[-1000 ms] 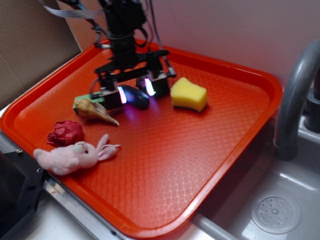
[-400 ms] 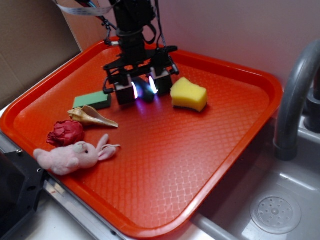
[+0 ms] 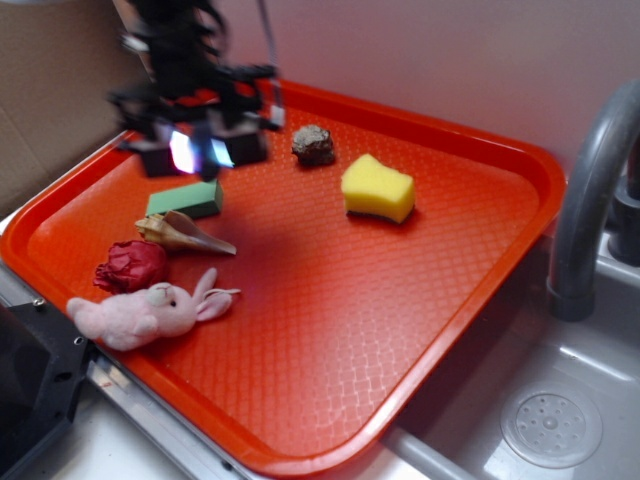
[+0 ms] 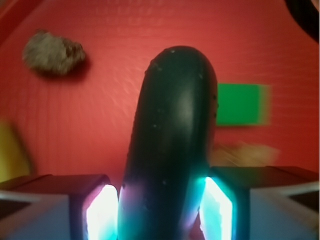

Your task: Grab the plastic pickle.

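Note:
My gripper [image 3: 201,153] hangs above the back left of the orange tray [image 3: 330,300], blurred by motion, its glowing pads close together. In the wrist view the plastic pickle [image 4: 172,140], a smooth very dark blue-green oblong, stands between the two lit pads [image 4: 100,215], and the gripper [image 4: 160,212] is shut on it. The pickle is held clear of the tray floor. In the exterior view it shows only as a dark sliver between the pads.
A rough brown-grey rock [image 3: 314,144] lies at the back, also in the wrist view [image 4: 54,52]. A yellow sponge [image 3: 378,188], a green block [image 3: 185,199], a shell [image 3: 180,232], a red crumpled lump [image 3: 131,265] and a pink plush rabbit [image 3: 150,310] lie on the tray. A faucet [image 3: 590,190] and sink stand right.
The gripper closed on the pickle, lifted it and moved left and back. The rock, hidden before behind the gripper, now shows.

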Available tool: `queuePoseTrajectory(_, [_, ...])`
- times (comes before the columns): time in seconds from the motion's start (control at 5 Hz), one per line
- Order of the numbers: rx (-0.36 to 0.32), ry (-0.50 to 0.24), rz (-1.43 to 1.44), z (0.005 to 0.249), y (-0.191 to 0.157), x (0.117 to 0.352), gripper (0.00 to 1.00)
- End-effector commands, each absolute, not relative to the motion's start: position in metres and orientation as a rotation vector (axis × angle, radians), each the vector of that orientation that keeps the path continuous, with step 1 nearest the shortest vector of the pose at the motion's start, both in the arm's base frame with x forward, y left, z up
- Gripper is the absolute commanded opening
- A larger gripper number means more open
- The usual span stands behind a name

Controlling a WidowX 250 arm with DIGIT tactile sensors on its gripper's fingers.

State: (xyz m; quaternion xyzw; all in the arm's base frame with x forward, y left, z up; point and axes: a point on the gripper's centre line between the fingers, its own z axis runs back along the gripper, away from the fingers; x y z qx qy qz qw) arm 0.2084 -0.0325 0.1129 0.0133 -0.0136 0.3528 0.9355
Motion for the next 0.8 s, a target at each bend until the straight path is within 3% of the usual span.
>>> queuePoseTrajectory(0.0, [-0.03,0.078,0.25,0.204,-0.005,0.224,0.0])
queuePoseTrajectory(0.2, [-0.029,0.06,0.22,0.218,-0.01,0.231,0.0])
queuePoseTrajectory(0.4, [0.014,0.074,0.229,0.215,-0.014,0.236,0.0])
queuePoseTrajectory(0.6, [0.012,0.061,0.231,0.214,-0.016,0.235,0.0])
